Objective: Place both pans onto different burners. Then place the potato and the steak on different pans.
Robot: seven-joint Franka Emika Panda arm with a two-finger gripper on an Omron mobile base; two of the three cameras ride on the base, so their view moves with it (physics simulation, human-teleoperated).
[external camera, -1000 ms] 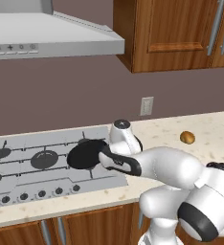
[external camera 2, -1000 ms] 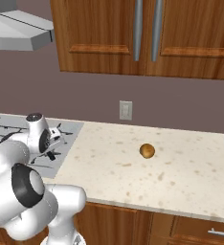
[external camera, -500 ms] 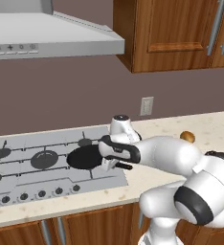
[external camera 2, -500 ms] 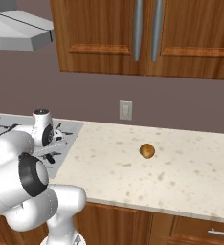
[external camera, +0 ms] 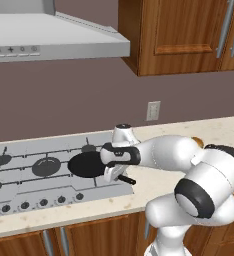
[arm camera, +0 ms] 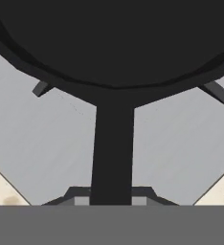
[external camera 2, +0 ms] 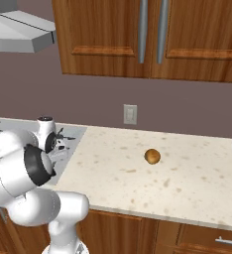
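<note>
A: Gripper (arm camera: 112,197)?
B: Clamped on the pan (external camera: 88,164) handle, fingers (arm camera: 80,195) either side, down by the cooktop's (external camera: 19,186) front right corner.
A: Pan itself?
B: Flat on the right-hand burner grate, handle pointing toward the counter (external camera 2: 197,173) edge.
A: Potato (external camera 2: 152,156)?
B: On the counter, well right of the stove, nr the wall outlet (external camera 2: 130,114). Apart from everything.

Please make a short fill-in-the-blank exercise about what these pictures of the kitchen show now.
1. The gripper is shut on the pan's ____.
2. The pan sits on the ____, not on the counter.
3. The potato lies on the ____.
4. The outlet is on the ____ behind the potato.

Missing words: handle; cooktop; counter; wall
</note>
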